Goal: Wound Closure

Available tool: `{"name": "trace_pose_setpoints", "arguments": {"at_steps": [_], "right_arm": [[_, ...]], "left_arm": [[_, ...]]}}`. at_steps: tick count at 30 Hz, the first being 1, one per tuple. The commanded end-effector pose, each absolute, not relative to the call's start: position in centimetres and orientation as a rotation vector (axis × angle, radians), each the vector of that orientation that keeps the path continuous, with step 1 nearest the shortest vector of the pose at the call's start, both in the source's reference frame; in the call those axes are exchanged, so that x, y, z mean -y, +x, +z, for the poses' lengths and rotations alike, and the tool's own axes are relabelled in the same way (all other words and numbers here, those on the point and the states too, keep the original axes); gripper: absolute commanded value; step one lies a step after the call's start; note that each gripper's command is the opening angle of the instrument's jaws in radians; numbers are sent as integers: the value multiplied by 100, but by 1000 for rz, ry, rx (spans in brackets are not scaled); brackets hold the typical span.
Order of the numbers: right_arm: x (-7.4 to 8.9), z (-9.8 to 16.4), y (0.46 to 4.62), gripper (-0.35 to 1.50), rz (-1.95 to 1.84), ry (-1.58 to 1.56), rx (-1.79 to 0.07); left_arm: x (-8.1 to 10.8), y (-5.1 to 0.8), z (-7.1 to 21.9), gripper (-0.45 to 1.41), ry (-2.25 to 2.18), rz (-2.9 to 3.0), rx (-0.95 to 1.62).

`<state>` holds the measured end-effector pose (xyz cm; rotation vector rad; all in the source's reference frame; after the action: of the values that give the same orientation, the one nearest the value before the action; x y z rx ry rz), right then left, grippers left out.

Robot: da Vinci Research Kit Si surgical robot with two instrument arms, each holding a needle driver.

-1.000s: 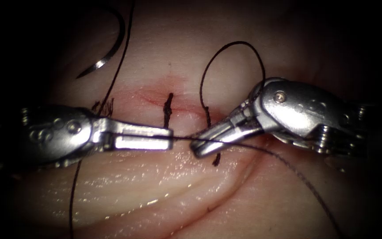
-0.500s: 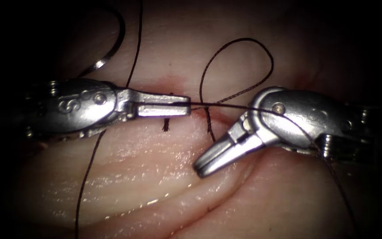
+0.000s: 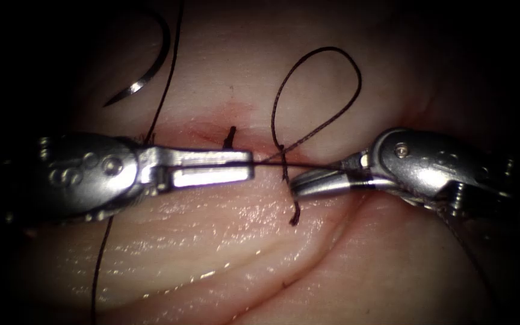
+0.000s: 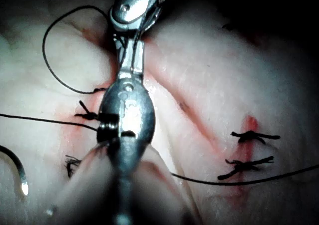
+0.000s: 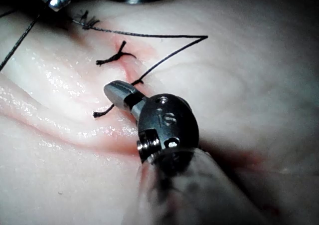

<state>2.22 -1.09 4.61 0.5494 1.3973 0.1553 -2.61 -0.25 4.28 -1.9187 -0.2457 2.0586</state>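
Nearest lies the pale, ridged tissue (image 3: 212, 253). Just beyond it the two tools meet tip to tip along the cut (image 3: 212, 129), which is tinged with red fluid (image 3: 236, 111).

The left tool (image 3: 245, 165) has its jaws pressed together on the thread (image 3: 314, 164). The thread leaves their tip as a straight, tight line and runs across to the right tool (image 3: 296, 182). That tool's jaws are also together and lie almost level. The thread passes behind them, but whether they pinch it cannot be made out.

Between the tips a thread end (image 3: 295, 213) hangs down across the cut. A finished stitch (image 3: 231, 137) stands just behind the left jaws. Farther back the thread rises in a loop (image 3: 332, 51).

Farthest off, to the left, the needle (image 3: 151, 75) lies loose on the tissue. Neither tool holds it and it is not in the tissue.

Half a second ago the left tool sat higher, over the stitch. The right jaws pointed down and to the left; they have since levelled and drawn back to the right. The loop has narrowed.
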Motion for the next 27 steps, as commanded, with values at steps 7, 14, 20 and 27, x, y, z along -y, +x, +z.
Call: {"name": "trace_pose_setpoints", "arguments": {"at_steps": [7, 14, 20, 27], "right_arm": [[55, 474, 241, -35, 458, 499, -1724], [34, 482, 263, -35, 441, 593, -1779], [33, 474, 263, -35, 381, 730, -1874], [28, 447, 244, -35, 235, 891, -1855]], "left_arm": [[44, -268, 442, -45, -1946, 2065, 237], [47, -267, 460, -45, -1938, 2059, 265], [38, -259, 479, -45, -1945, 2057, 278], [18, -252, 502, -45, -1931, 2059, 280]]}}
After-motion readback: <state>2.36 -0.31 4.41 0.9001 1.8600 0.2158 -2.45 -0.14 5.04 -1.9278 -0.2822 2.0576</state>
